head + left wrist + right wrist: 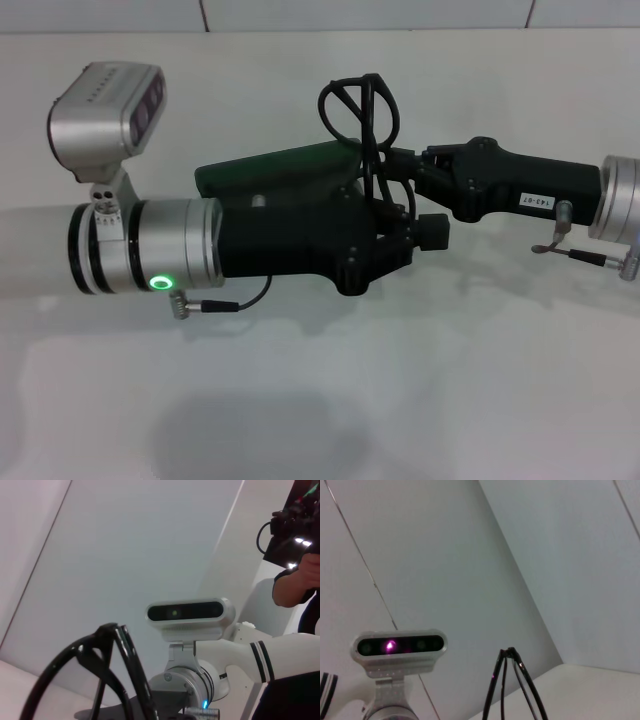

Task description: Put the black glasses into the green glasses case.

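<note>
The black glasses (372, 130) are held upright in the air at the centre of the head view, lenses on top, where my two grippers meet. My left gripper (392, 225) reaches in from the left and is shut on their lower part. My right gripper (402, 165) reaches in from the right and touches the glasses at the side. The green glasses case (270, 170) lies on the table behind my left arm and is partly hidden by it. The glasses show close up in the left wrist view (122, 650) and folded in the right wrist view (509, 654).
The white table (320, 400) stretches in front of and behind the arms. The left wrist camera (110, 105) sticks up at the left. A person (295, 580) stands just beyond the right arm.
</note>
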Robot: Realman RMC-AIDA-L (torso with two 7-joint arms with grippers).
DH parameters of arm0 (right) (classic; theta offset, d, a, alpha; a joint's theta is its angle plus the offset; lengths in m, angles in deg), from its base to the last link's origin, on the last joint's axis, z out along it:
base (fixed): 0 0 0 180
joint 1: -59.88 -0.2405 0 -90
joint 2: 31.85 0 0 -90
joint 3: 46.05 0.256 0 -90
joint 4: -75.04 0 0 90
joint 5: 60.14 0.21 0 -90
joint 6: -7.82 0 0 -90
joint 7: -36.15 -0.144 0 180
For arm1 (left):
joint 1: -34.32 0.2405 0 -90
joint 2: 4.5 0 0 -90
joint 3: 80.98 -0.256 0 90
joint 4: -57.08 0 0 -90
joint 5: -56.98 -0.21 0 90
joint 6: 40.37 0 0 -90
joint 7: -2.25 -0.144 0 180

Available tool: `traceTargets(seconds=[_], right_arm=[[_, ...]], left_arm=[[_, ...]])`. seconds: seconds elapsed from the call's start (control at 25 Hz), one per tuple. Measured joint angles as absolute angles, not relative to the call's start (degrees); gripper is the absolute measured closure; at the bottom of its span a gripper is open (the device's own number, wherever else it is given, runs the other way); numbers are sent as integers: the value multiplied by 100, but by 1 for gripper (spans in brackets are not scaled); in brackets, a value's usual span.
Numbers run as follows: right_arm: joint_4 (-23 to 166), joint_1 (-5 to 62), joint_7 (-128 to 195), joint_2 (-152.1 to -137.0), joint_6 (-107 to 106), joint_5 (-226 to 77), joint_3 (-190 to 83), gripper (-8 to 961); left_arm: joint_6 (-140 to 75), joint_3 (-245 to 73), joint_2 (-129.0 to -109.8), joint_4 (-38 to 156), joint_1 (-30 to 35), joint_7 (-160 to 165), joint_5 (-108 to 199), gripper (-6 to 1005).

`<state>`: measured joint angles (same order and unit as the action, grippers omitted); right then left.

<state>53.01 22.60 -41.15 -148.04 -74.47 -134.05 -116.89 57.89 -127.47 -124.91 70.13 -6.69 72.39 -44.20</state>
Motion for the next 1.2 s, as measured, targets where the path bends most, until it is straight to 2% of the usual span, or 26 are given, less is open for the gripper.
traceTargets(seconds=[1.2], right_arm=[[5279, 2174, -4066, -14797, -7829, -13386, -11724, 923]], left_arm=[[5728, -12756, -12499, 6874, -787, 7239, -4432, 1000]])
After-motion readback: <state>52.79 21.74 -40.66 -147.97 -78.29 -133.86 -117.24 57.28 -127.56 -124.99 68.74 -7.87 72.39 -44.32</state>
